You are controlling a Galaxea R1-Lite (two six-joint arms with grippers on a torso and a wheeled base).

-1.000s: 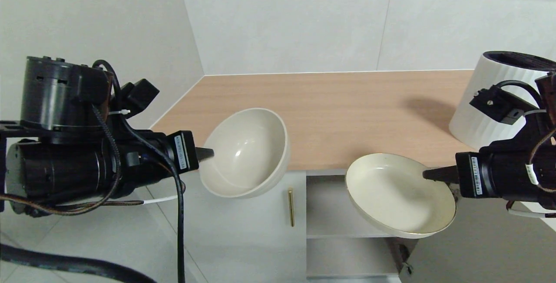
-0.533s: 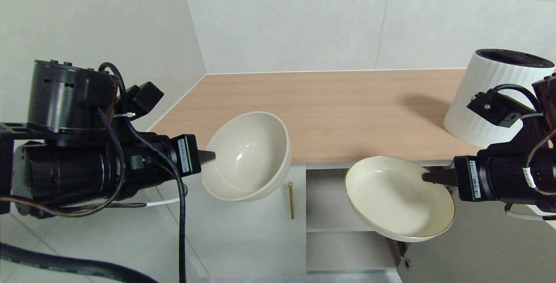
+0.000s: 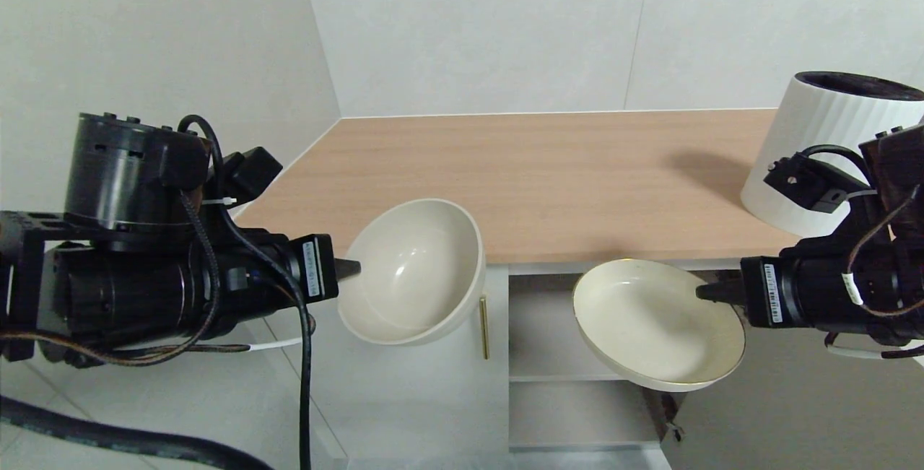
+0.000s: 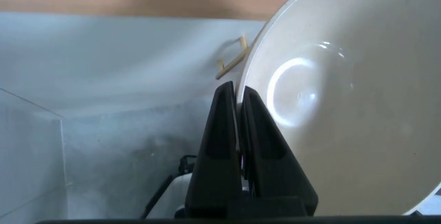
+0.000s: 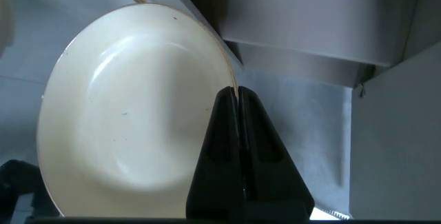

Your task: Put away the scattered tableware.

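Stowing step: left tool [image 3: 348, 268] clamped on the bowl [image 3: 411, 271], right tool [image 3: 711, 292] clamped on the plate [image 3: 650, 322], both before the open cabinet [image 3: 541, 333] under the desk [image 3: 548, 167]; next likely needs easing the plate onto a shelf [image 3: 556, 377].

A deep cream bowl [image 3: 415, 268] and a shallow gold-rimmed cream plate [image 3: 653, 322], both tilted, held aloft before the cabinet [image 3: 556, 340].

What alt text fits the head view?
Two black arms hold cream dishes by the rim before a wooden countertop: the left gripper grips a deep cream bowl, the right gripper a shallow gold-rimmed cream plate. Below, an open white cabinet shows shelves; a white ribbed pot stands at the counter's right end.
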